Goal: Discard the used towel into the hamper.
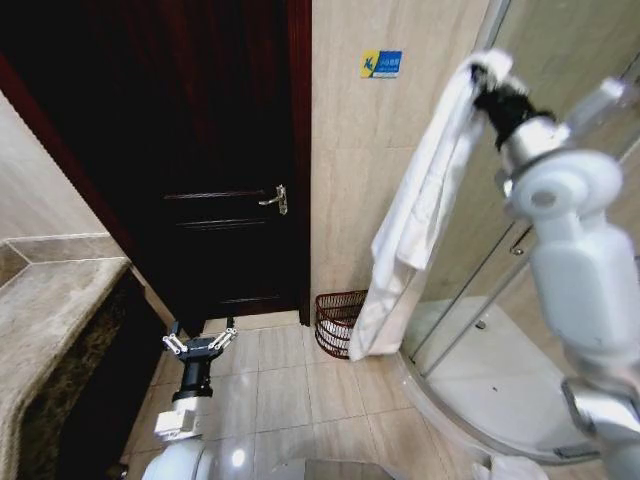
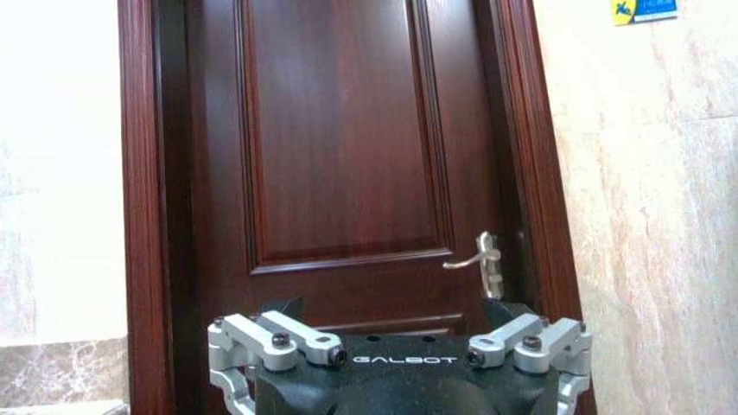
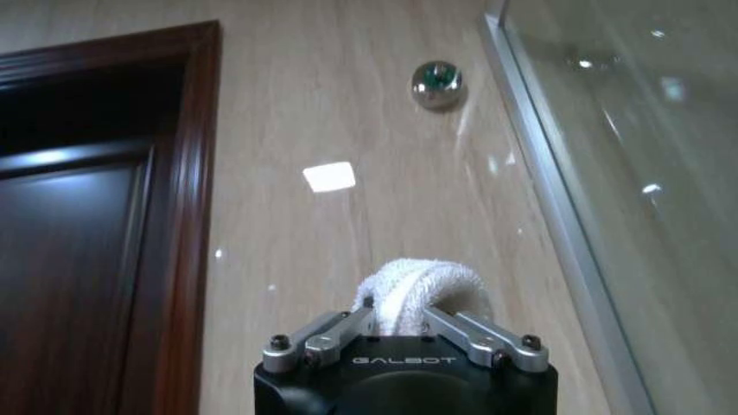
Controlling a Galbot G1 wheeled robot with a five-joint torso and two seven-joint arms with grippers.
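Towel in right end effector, above hamper

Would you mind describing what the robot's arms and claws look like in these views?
Both arms have glossy white rounded shells with silver cylindrical joints. The left claw has a black body and silver metal linkage fingers fastened with dark bolts. The right claw is built the same; both wrist views show white "GALBOT" lettering on the black body. A black ribbed section sits behind the right claw.
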